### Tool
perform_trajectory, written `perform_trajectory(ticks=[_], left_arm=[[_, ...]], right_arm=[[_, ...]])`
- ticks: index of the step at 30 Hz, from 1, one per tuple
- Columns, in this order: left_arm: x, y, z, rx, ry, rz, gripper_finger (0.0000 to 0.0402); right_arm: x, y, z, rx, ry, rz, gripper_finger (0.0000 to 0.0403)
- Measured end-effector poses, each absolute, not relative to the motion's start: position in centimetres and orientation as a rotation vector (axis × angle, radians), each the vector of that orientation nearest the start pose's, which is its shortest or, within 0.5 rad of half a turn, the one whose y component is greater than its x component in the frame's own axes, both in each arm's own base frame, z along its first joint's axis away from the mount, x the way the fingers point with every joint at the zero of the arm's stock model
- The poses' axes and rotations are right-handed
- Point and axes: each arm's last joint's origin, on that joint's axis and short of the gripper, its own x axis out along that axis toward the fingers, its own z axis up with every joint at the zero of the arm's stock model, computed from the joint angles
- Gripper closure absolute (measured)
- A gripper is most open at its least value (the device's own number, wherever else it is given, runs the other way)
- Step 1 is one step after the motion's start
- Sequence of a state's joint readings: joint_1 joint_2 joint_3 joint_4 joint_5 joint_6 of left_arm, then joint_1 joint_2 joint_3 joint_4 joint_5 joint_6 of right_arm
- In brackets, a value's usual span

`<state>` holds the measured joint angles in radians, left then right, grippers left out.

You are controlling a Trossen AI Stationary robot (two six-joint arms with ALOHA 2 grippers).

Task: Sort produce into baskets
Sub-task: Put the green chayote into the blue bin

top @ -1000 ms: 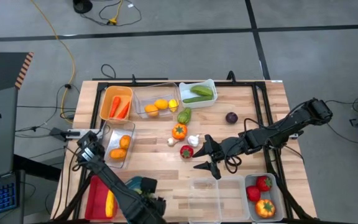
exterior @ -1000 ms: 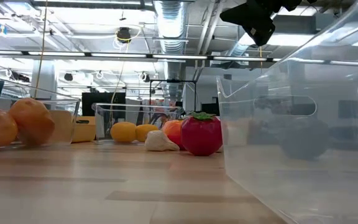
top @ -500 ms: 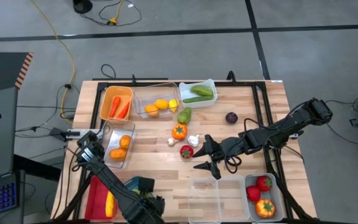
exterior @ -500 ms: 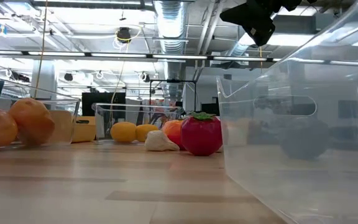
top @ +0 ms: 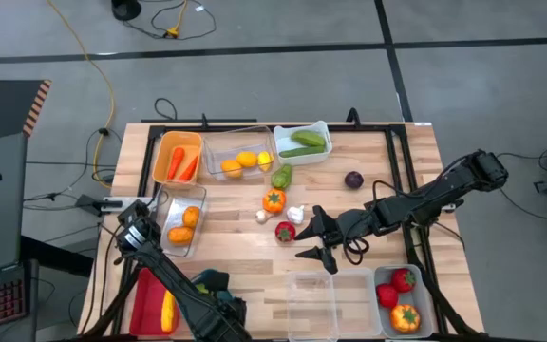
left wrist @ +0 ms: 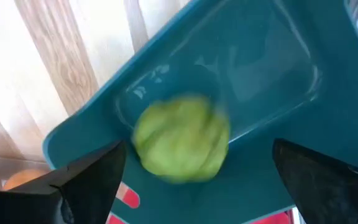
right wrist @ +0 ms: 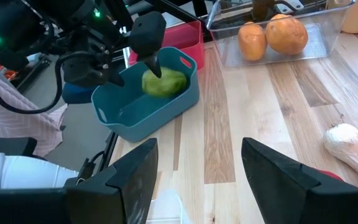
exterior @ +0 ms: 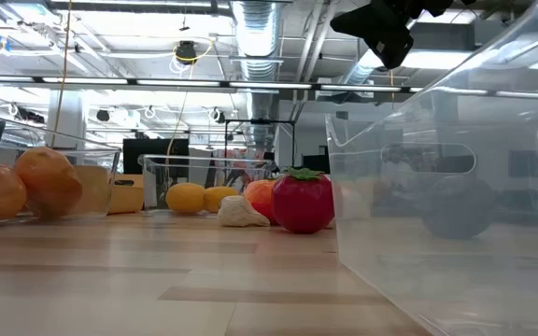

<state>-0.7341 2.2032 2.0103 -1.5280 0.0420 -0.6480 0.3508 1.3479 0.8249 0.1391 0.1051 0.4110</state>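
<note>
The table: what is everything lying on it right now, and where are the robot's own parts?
Orange basket: one, far left corner, two carrots.
Clear basket: one, beside it, yellow and orange fruit.
White basket: one, far middle, green vegetables.
Clear basket with oranges: one, left side.
Red basket: one, near left, something yellow inside.
Teal basket: one, near left, one green fruit.
Empty clear basket: one, near middle.
Grey basket: one, near right, red produce.
Loose produce: green pepper, orange fruit, garlic, red tomato, purple fruit, mid-table.
Left gripper: open over the teal basket.
Right gripper: open, by the tomato.
</note>
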Motion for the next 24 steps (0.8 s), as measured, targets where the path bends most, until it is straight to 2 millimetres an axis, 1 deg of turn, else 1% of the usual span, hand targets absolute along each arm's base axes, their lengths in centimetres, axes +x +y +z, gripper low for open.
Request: perform_trajectory(ticks=[3,6,9,11,15,19,21,24], left_arm=[[31.3,-27.2,23.5,0.114,1.675,0.031,0.0014],[32.3,-26.1,24.2,0.128,1.624,0.08,0.0014],[33.7,-24.6,25.0,0.176,1.561,0.087,0.0014],[34.9,-23.2,25.5,0.203,1.522,0.099,0.0014],[37.5,-19.2,26.3,0.2,1.507,0.109,0.0015],[39.9,-14.3,26.5,0.186,1.504,0.122,0.0015],[40.9,-11.7,26.5,0.18,1.488,0.156,0.0015],[42.2,-7.8,26.5,0.153,1.449,0.251,0.0015]], right_arm=[[27.7,9.8,25.4,0.317,0.418,0.162,0.0143],[27.7,9.7,25.5,0.319,0.411,0.161,0.0143],[27.6,9.2,25.9,0.326,0.397,0.15,0.0143],[27.5,8.6,26.4,0.333,0.376,0.135,0.0143],[26.8,6.9,27.8,0.306,0.329,0.098,0.0143],[25.4,4.8,29.1,0.21,0.321,0.051,0.0143],[24.5,3.7,29.7,0.168,0.329,0.021,0.0143],[23.0,2.1,30.4,0.135,0.345,-0.047,0.0143]])
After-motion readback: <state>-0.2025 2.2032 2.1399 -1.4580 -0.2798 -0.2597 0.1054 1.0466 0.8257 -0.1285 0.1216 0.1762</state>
